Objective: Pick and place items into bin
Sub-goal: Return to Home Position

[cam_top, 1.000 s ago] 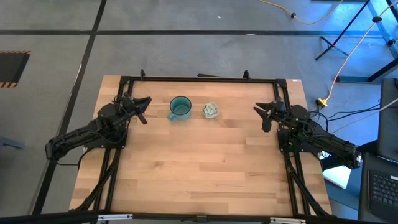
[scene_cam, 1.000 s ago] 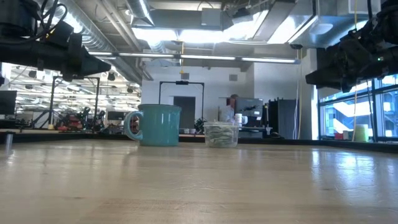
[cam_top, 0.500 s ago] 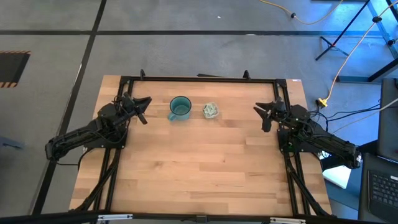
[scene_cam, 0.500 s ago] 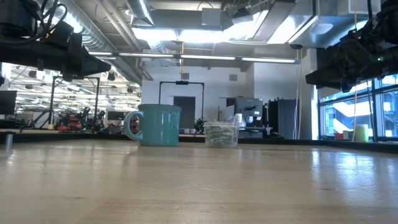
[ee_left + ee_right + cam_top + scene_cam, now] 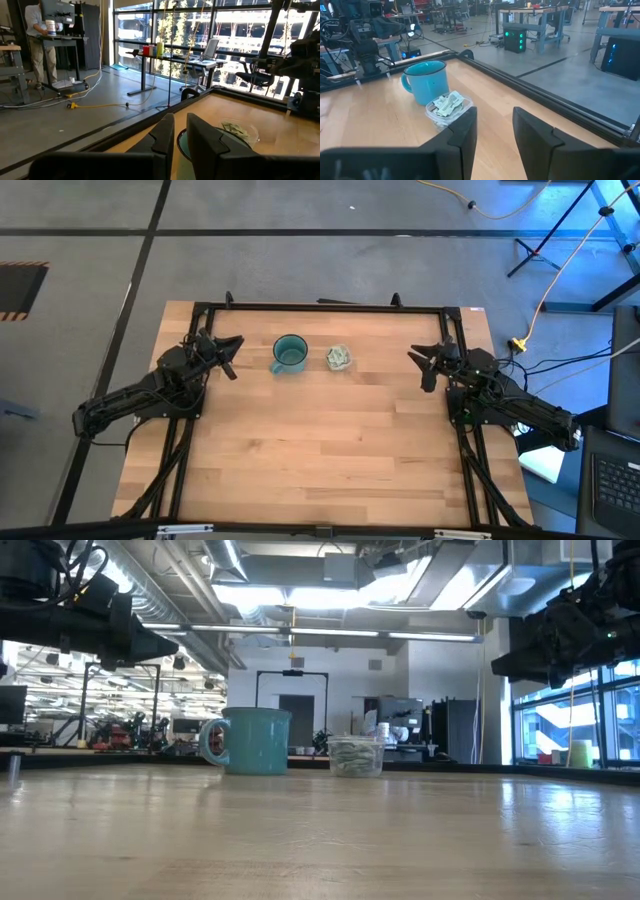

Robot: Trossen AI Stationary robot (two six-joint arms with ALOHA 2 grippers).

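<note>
High: bin (image 5: 340, 358) just beside mug (image 5: 289, 353) on worktop (image 5: 330, 440). Left end effector (image 5: 233, 356) and right end effector (image 5: 420, 368) sit at the sides, fingers apart, holding nothing.
Low: bin well filled.
Right wrist: packets (image 5: 447, 104) look light, thin and slick; pinch across the flat faces.
Nothing has moved since the earlier frames.

Left end effector (image 5: 180, 122) narrowly parted, clear cup (image 5: 251, 134) of packets (image 5: 233, 130) beyond, person (image 5: 37, 30) far off
</note>
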